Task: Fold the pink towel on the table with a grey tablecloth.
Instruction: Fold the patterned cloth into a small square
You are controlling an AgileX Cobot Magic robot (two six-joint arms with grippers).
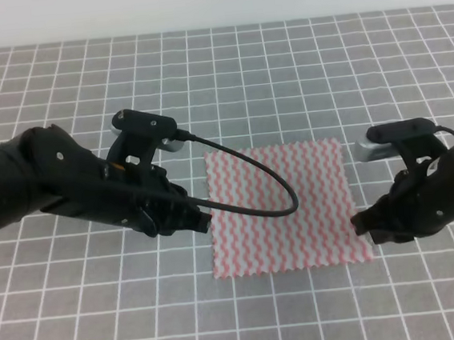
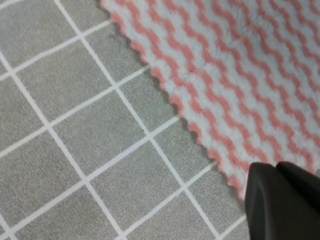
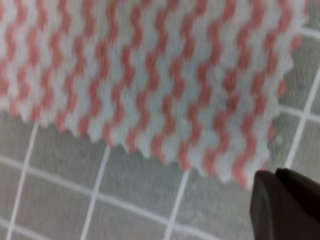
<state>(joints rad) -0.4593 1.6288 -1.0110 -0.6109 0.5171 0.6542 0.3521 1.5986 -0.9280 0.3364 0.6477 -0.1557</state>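
Observation:
The pink towel (image 1: 283, 209) lies flat and unfolded on the table with a grey tablecloth (image 1: 281, 68). My left gripper (image 1: 205, 219) sits low at the towel's left edge, near its front left corner. In the left wrist view its dark fingertips (image 2: 282, 202) are pressed together against the scalloped edge of the towel (image 2: 235, 75). My right gripper (image 1: 358, 226) is low at the towel's right edge, near the front right corner. Its fingertips (image 3: 285, 205) also look closed, right beside the corner of the towel (image 3: 150, 75). No cloth shows pinched between either pair of fingers.
A black cable (image 1: 268, 174) from the left arm loops over the towel's left half. Grey gridded cloth (image 2: 75, 125) stretches on all sides of the towel, and a white wall runs along the table's far edge.

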